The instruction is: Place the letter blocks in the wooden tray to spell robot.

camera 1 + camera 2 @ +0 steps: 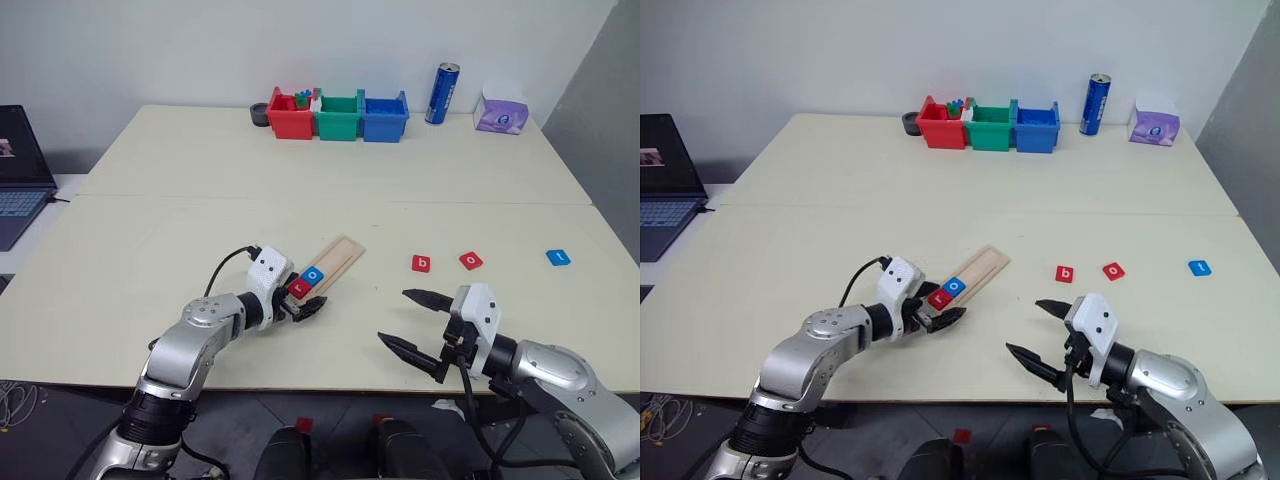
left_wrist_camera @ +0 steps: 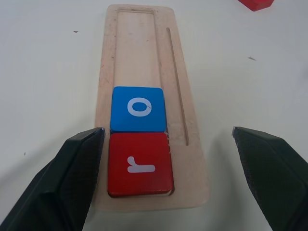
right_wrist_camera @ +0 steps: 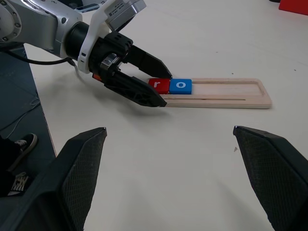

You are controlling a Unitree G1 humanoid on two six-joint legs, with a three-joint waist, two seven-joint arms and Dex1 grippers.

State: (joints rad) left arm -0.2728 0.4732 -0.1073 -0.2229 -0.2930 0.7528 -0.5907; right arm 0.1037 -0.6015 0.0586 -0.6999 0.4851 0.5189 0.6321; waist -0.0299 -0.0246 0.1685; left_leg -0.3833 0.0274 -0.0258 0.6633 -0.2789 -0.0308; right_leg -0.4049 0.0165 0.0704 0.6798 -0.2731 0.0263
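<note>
So r [image 2: 140, 163] and o [image 2: 138, 109] sit in the tray [image 2: 136, 48]. Both grippers, left [image 1: 308, 308] and right [image 1: 418, 322], gape empty. Next I'd grab b [image 1: 421, 263], at the tray's 3 o'clock.

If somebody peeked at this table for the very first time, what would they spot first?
Probably the wooden tray near the table's front edge, with a red r block and a blue o block side by side at its near end. The left gripper, open, sits right at that end. Three more letter blocks lie loose to the tray's right.
</note>
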